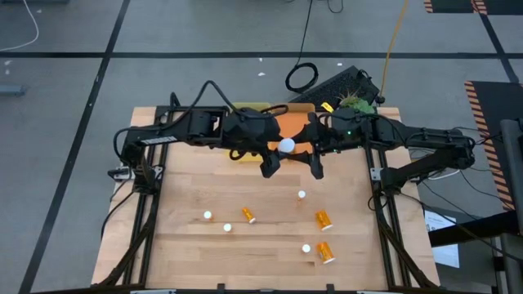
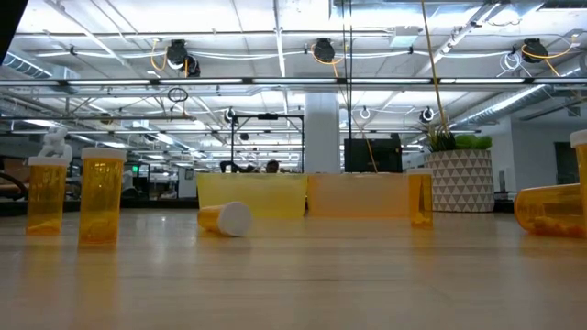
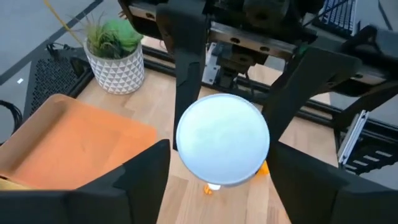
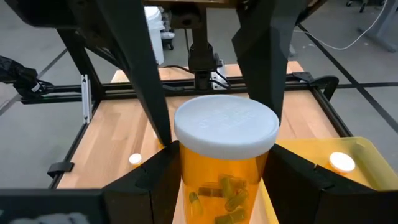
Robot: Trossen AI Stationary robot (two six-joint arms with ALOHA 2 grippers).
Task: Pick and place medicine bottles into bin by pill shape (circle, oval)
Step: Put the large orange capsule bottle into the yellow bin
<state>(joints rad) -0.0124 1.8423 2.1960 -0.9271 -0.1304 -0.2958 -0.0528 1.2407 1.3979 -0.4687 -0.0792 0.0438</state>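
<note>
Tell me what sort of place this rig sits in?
Likely a robotics lab or industrial workshop. The low view shows an open ceiling with pipes and hanging lights, with workstations behind the table. The high view shows a grey floor with taped lines and loose cables.

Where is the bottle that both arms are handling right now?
In the high view the medicine bottle is held between the left gripper and right gripper at the table's far middle, just in front of the orange tray.
</note>
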